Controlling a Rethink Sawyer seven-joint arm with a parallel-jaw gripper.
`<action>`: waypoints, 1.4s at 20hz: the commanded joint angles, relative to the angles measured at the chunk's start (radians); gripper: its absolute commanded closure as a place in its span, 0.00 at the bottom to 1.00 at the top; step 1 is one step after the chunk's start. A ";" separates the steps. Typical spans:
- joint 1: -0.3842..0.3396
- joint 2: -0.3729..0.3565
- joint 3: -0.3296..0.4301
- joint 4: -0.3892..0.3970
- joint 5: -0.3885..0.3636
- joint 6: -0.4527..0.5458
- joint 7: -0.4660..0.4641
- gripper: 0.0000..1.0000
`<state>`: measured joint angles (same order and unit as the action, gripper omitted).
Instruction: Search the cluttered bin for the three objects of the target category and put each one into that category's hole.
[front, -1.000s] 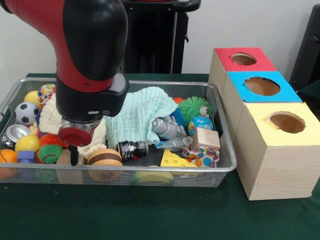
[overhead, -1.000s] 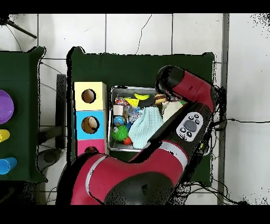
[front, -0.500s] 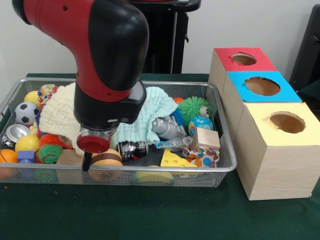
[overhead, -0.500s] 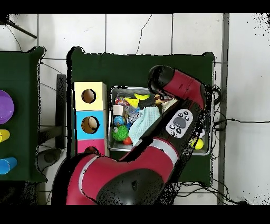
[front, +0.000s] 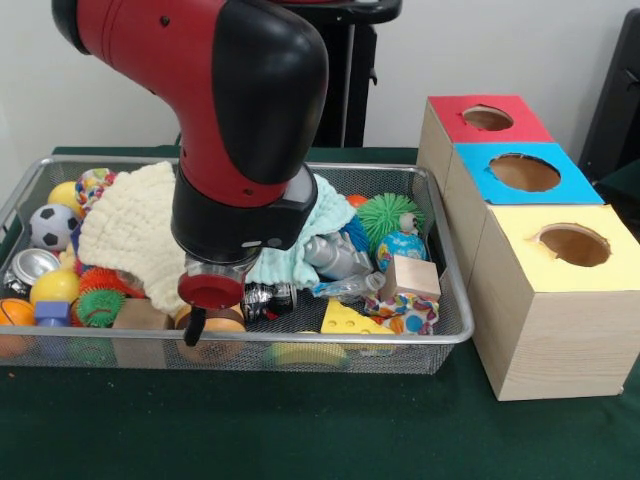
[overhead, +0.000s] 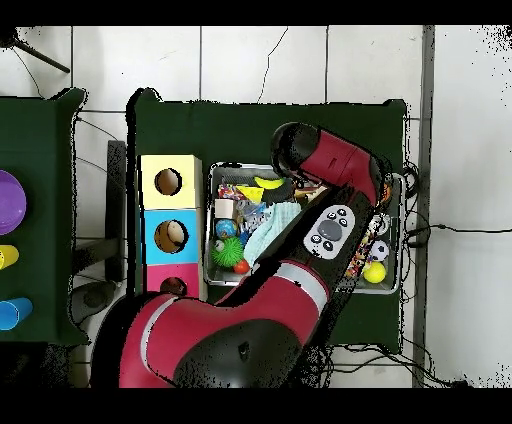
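No brand, label or writing can be read on anything in the wire bin (front: 455, 325) or on the boxes. The red and black arm (front: 215, 95) is bent down into the bin from above, its wrist pointing at the clutter near the front rim. Only one dark tip of the fingers (front: 192, 328) is seen below the red wrist ring; whether they are spread or clenched cannot be told. Just beside that tip a round toy burger (front: 212, 325) is lying, and a wooden block (front: 140, 316) is set on its other side. Behind the fingers a cream knitted cloth (front: 130, 232) and a mint cloth (front: 300, 255) are heaped. Well apart from them, across the bin, a yellow cheese wedge (front: 350, 320) is lying flat. Outside the bin, on the green counter (front: 300, 430), three boxes are lined up, with a red-topped hole (front: 488, 118), a blue-topped hole (front: 524, 172) and a yellow-topped hole (front: 573, 244).
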<state>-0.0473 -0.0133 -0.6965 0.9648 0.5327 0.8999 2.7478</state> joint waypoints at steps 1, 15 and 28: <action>-0.002 0.038 0.088 0.027 0.003 -0.015 0.185 0.00; -0.023 0.069 0.065 -0.072 -0.009 0.074 0.167 0.00; -0.046 0.065 0.065 -0.118 -0.018 0.155 0.120 0.00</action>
<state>-0.0517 0.0413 -0.6992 0.8665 0.5326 0.9169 2.7478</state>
